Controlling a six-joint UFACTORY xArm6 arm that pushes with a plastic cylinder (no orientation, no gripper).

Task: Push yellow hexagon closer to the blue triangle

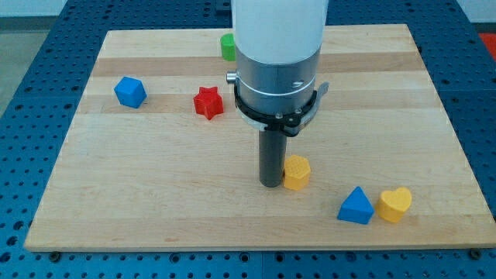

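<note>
White casing, silver collar, dark rod (271, 159)

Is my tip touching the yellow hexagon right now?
Touching, as far as the camera view shows: my tip sits flush against the yellow hexagon on its left side, with no board visible between them.
</note>
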